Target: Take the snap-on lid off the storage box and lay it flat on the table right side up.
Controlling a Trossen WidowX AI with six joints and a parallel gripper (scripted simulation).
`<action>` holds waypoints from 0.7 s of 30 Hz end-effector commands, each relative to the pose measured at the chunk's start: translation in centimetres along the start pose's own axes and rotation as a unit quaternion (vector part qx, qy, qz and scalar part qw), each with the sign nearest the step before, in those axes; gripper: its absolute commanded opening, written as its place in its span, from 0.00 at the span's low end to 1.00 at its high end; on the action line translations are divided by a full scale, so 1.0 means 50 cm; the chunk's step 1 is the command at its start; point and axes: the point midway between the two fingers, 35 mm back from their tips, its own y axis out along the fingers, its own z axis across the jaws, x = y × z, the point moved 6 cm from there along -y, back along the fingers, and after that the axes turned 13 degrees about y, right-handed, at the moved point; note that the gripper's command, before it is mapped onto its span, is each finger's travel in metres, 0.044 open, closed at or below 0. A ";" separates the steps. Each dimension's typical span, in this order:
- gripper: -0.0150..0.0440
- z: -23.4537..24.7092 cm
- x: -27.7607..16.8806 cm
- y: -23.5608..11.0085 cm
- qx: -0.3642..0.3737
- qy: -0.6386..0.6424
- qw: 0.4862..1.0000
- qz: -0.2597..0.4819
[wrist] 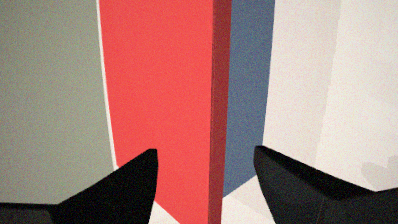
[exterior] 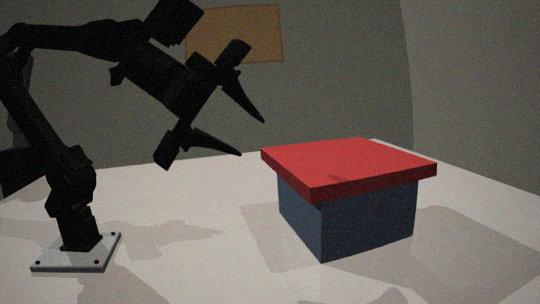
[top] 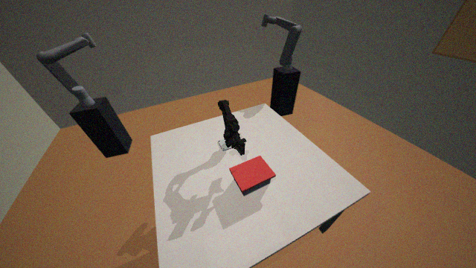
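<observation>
The red lid (top: 253, 173) (exterior: 346, 162) (wrist: 160, 90) sits flat on top of the blue storage box (top: 258, 186) (exterior: 367, 224) (wrist: 247, 90), its rim overhanging the walls. The box stands upright on the white table (top: 316, 179) (exterior: 202, 181). My gripper (top: 242, 148) (exterior: 252, 138) (wrist: 206, 155) is open and empty, tilted forward and down, just short of the lid's near edge. In the exterior view one fingertip is higher than the lid's top and the other is about level with its rim. In the wrist view the lid's edge lies between the fingertips. The box's inside is hidden.
My arm's grey base plate (exterior: 76, 262) is on the table behind the gripper. Two grey arms stand on dark pedestals (top: 102, 126) (top: 284, 91) beyond the table. Shadows of the arm and box fall across the table top.
</observation>
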 end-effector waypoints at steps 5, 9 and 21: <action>0.65 -0.003 0.001 0.023 -0.001 0.003 1.000 0.001; 0.65 -0.002 0.001 0.036 -0.001 0.003 1.000 0.001; 0.65 0.000 0.001 0.076 0.000 0.003 1.000 0.001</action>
